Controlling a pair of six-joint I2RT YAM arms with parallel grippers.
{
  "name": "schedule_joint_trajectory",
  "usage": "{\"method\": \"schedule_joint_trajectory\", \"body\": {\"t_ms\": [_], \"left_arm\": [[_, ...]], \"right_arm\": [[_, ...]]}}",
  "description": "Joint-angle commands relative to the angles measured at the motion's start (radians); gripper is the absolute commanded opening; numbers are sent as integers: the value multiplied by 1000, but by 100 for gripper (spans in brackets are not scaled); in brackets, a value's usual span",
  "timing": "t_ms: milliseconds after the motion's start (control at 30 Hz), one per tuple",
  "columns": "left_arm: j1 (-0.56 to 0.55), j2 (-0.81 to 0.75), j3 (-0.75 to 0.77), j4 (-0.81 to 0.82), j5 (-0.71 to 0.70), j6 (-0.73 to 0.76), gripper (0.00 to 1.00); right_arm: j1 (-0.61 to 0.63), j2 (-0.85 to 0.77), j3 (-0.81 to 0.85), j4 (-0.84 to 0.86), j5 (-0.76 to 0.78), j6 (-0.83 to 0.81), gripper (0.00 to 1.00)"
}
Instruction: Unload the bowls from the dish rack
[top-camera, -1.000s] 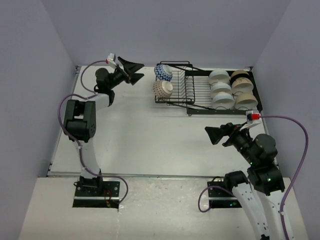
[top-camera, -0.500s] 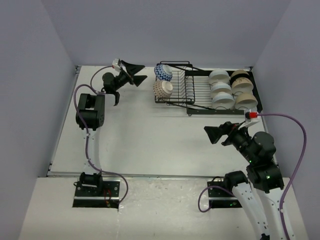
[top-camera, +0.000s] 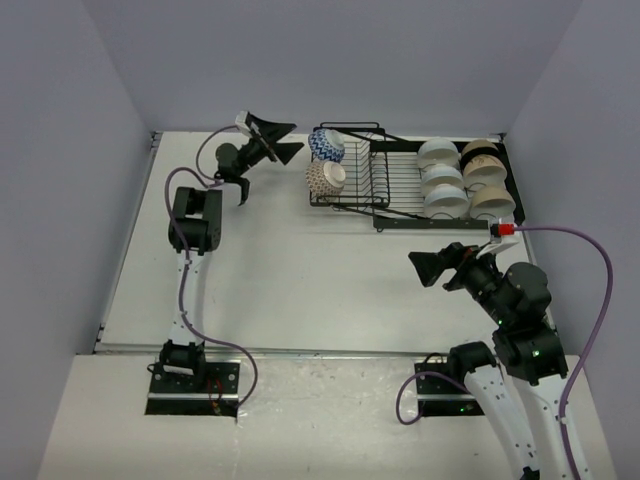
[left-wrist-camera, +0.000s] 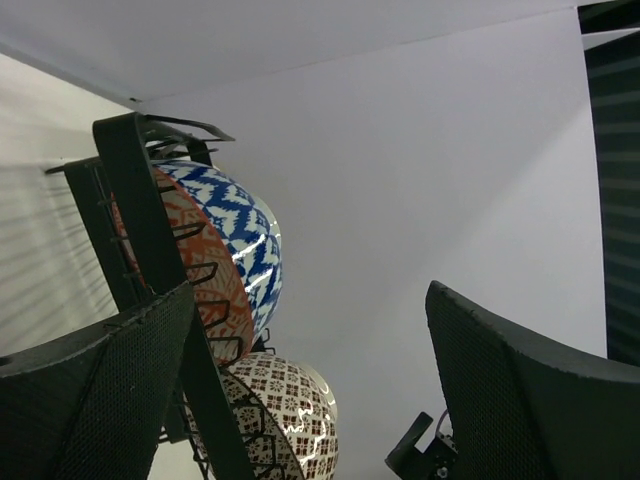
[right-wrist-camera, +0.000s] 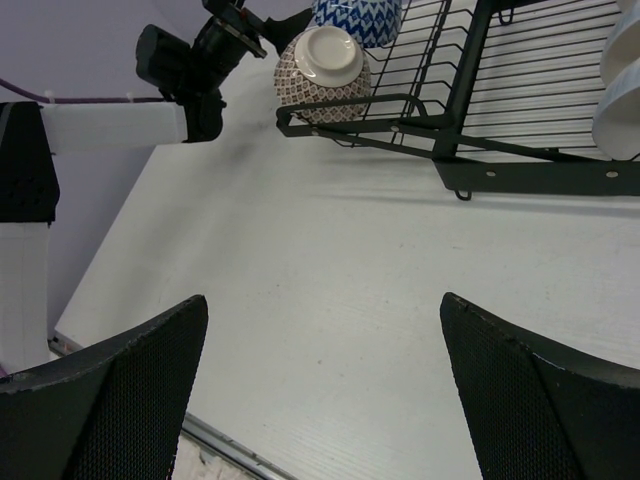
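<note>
The black wire dish rack (top-camera: 395, 178) stands at the far right of the table. In its small left basket a blue-white zigzag bowl (top-camera: 326, 145) and a reddish-brown patterned bowl (top-camera: 325, 178) stand on edge. Three white bowls (top-camera: 441, 177) and three beige bowls (top-camera: 485, 178) lie in the wide right section. My left gripper (top-camera: 287, 142) is open and empty just left of the zigzag bowl, apart from it. In the left wrist view the zigzag bowl (left-wrist-camera: 245, 235) and the patterned bowl (left-wrist-camera: 295, 420) show between the gripper's fingers. My right gripper (top-camera: 424, 268) is open and empty, in front of the rack.
The right wrist view shows the rack's front rail (right-wrist-camera: 520, 172), the patterned bowl (right-wrist-camera: 322, 62), the zigzag bowl (right-wrist-camera: 358, 15), a white bowl (right-wrist-camera: 622, 100), the left arm (right-wrist-camera: 185, 58) and the open right gripper (right-wrist-camera: 322, 300). Grey walls enclose the table (top-camera: 300, 270) on three sides.
My left arm has stretched out and its gripper has moved right, closer to the rack's left end. The right arm and the bowls have not moved.
</note>
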Motion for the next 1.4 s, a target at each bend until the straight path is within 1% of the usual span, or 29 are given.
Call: {"method": "schedule_joint_trajectory", "body": {"t_ms": [0, 200, 400, 500, 633, 833, 1000, 1167, 1367], "left_arm": [[-23, 17, 73, 28, 5, -26, 96], [-33, 56, 115, 22, -4, -46, 93], [-44, 77, 127, 56, -17, -86, 92], [-50, 91, 155, 82, -17, -103, 89], [-56, 83, 150, 102, -21, -103, 85], [-69, 102, 170, 151, -23, -150, 81], [-72, 103, 172, 176, -32, -167, 80], [-79, 142, 208, 193, -44, -206, 73], [-90, 180, 242, 242, -75, -261, 69]], "right_arm": [[-3, 9, 22, 7, 8, -19, 99], [-3, 12, 22, 12, -1, -20, 99], [-3, 21, 22, 12, -13, -22, 99], [-3, 20, 20, 13, -13, -22, 99], [-3, 24, 20, 13, -19, -22, 99], [-3, 35, 20, 22, -33, -23, 99], [-3, 46, 17, 27, -53, -22, 99], [-3, 44, 14, 28, -58, -22, 99], [-3, 49, 14, 32, -64, -22, 99]]}}
